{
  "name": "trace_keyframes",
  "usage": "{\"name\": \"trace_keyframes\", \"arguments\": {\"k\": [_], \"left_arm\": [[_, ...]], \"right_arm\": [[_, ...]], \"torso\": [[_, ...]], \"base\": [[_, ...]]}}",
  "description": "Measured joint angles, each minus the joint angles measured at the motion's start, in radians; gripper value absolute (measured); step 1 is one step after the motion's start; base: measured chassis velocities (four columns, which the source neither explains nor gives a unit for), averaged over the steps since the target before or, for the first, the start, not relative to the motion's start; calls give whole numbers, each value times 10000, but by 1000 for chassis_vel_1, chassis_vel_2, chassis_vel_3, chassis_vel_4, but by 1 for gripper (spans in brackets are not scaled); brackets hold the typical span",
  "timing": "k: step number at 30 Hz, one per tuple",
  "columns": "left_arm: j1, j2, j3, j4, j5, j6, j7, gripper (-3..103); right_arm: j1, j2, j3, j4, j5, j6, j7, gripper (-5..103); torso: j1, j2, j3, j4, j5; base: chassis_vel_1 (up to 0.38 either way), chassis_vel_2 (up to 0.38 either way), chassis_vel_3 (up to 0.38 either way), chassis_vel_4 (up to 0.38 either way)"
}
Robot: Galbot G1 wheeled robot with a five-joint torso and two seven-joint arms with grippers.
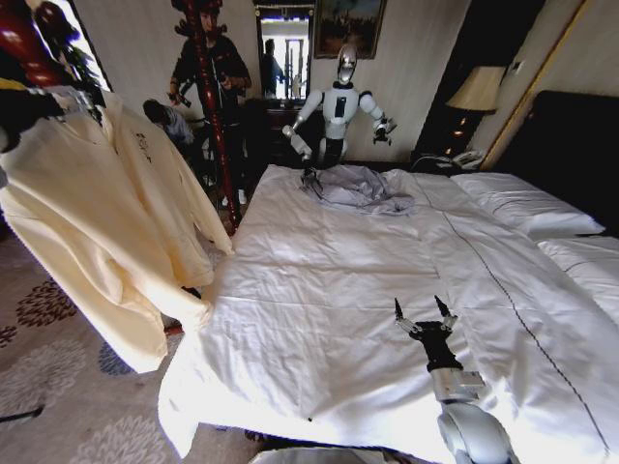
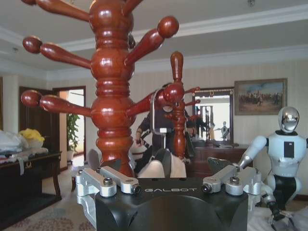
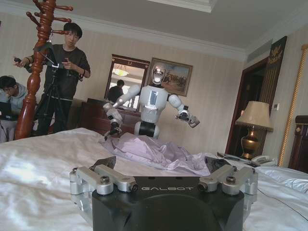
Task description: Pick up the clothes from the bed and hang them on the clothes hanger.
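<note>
While the cream sweatshirt (image 1: 106, 222) hangs on the wooden coat stand (image 2: 113, 86) left of the bed, the left gripper (image 2: 163, 166) is empty, fingers (image 2: 161, 161) spread wide. The right gripper (image 1: 424, 315) hovers over the bed (image 1: 319, 290), fingers (image 1: 397, 310) spread wide, empty.

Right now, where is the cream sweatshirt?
In the head view the cream sweatshirt hangs on the wooden coat stand on the robot's left, beside the bed.
</note>
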Motion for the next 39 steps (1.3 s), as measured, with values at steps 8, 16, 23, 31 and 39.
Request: {"name": "trace_keyframes", "arguments": {"k": [8, 16, 23, 31, 39], "left_arm": [[-86, 105, -68, -197, 333, -215, 288, 100], [87, -139, 135, -1024, 331, -319, 205, 100], [234, -839, 1067, -1940, 702, -595, 173, 100], [1842, -2088, 1660, -2102, 2169, -1767, 1398, 100], [5636, -3408, 1399, -2079, 5338, -3376, 3631, 100]], "right_arm": [[0, 0, 0, 0, 0, 0, 0, 100], [0, 0, 0, 0, 0, 0, 0, 100], [0, 0, 0, 0, 1, 0, 0, 100], [0, 0, 0, 0, 0, 0, 0, 100], [0, -1, 0, 0, 1, 0, 0, 100]], "torso": [[0, 0, 0, 0, 0], [0, 0, -1, 1, 0], [0, 0, 0, -1, 2], [0, -1, 1, -2, 0], [1, 0, 0, 0, 0]], "base": [[0, 0, 0, 0], [0, 0, 0, 0], [0, 0, 0, 0], [0, 0, 0, 0], [0, 0, 0, 0]]}}
